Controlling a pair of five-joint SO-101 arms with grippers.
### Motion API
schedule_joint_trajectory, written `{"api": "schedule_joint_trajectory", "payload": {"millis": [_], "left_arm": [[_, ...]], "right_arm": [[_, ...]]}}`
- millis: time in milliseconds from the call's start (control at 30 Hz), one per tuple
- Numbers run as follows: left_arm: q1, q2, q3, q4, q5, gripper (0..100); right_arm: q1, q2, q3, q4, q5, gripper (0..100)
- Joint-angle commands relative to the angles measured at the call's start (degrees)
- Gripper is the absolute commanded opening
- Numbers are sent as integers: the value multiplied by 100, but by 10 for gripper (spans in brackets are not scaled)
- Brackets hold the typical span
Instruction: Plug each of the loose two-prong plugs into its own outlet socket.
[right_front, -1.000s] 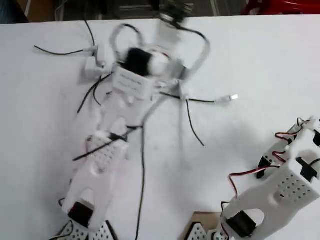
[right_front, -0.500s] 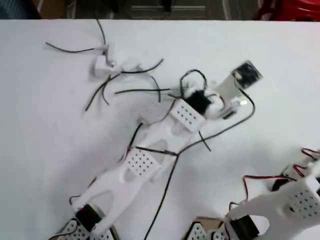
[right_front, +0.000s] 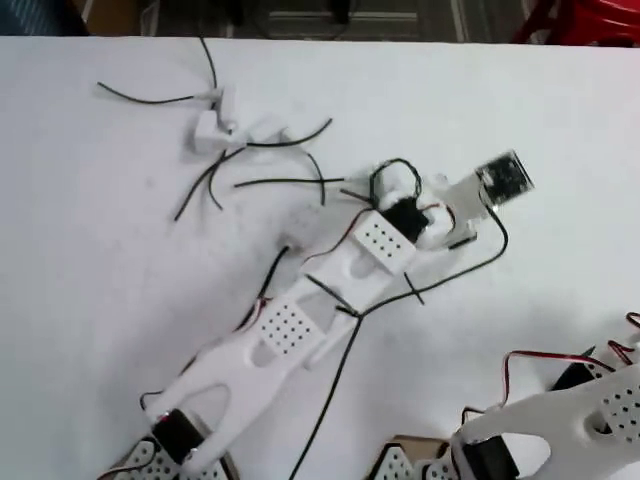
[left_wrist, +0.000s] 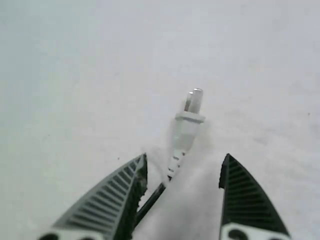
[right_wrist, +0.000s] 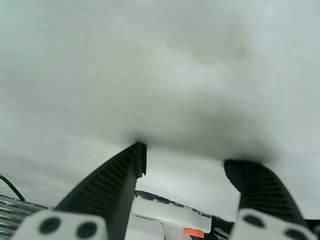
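Note:
A white two-prong plug (left_wrist: 186, 127) lies flat on the white table, prongs (left_wrist: 194, 98) pointing away and its black cable (left_wrist: 150, 200) trailing back toward me. My left gripper (left_wrist: 184, 158) is open and low over the table, one finger on each side of the plug's cable end, not touching it. In the high view the left arm (right_front: 300, 320) stretches from the near left edge to right of the table's middle. My right gripper (right_wrist: 187, 155) is open with nothing between its fingers, above bare table. The right arm (right_front: 560, 425) sits folded at the near right corner.
A small white socket block (right_front: 208, 130) with thin black wires (right_front: 290, 182) fanning out from it lies at the far left-centre. A long black cable (right_front: 330, 400) runs along the left arm to the near edge. The table (right_front: 560, 120) is bare at the far right.
The left arm swung from the far centre of the table to the right and settled over the plug. The right arm drew back toward the near right corner.

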Motion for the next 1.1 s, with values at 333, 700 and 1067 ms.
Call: {"api": "schedule_joint_trajectory", "payload": {"millis": [333,700,1067], "left_arm": [[154,-57,79,-387,-352,22],[-13,-57,-325,-642,-299,24],[101,-743,-1002,1442,-299,24]], "right_arm": [[681,1051,-334,22,79,304],[629,1051,-325,31,79,304],[-901,-479,-97,66,18,192]]}}
